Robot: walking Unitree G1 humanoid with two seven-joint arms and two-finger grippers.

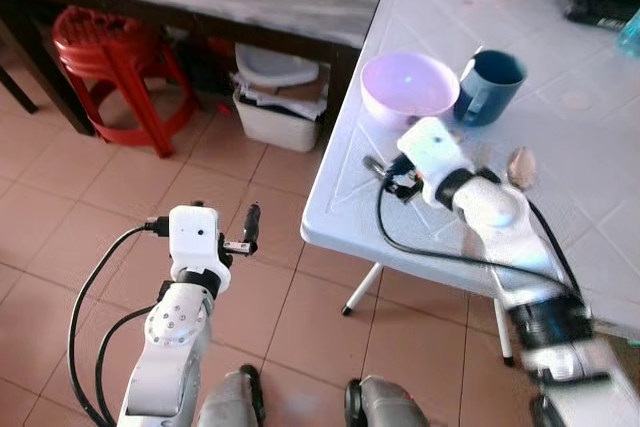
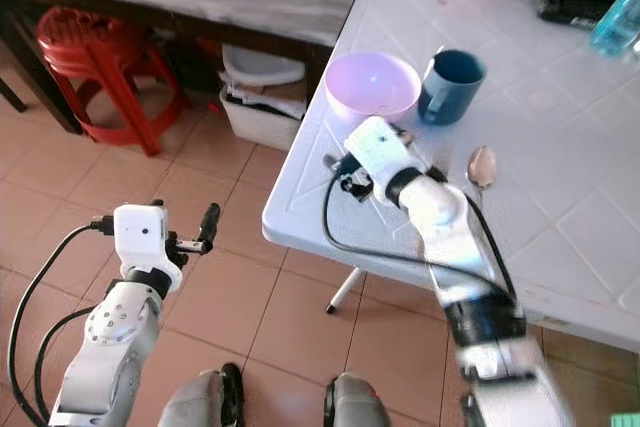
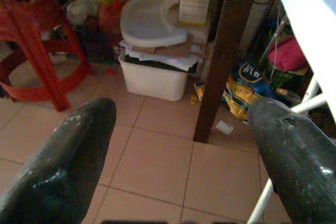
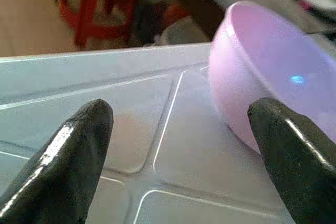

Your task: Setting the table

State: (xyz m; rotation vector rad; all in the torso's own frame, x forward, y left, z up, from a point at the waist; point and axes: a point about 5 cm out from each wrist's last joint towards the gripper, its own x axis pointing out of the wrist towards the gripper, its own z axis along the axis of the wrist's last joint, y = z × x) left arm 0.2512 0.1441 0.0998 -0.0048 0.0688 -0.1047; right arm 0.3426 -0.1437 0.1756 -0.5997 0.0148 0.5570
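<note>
Silver-armed, the left gripper (image 1: 250, 230) hangs idle over the floor tiles, fingers spread wide. Nearer the white tabletop's (image 1: 580, 237) front edge, the right gripper (image 4: 178, 145) rests low, wide open and empty, facing the lilac bowl (image 1: 408, 87). Beyond sit the blue mug (image 1: 490, 85) and a spoon (image 1: 521, 166), probably a place setting.

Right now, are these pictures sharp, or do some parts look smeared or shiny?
Left eye view: the right arm's lower part is smeared with motion blur, while the pink bowl and blue cup stay fairly sharp. Right wrist view: the bowl is soft, with a small blue glint inside; the black fingers shine. Left wrist view: slightly hazy.
</note>
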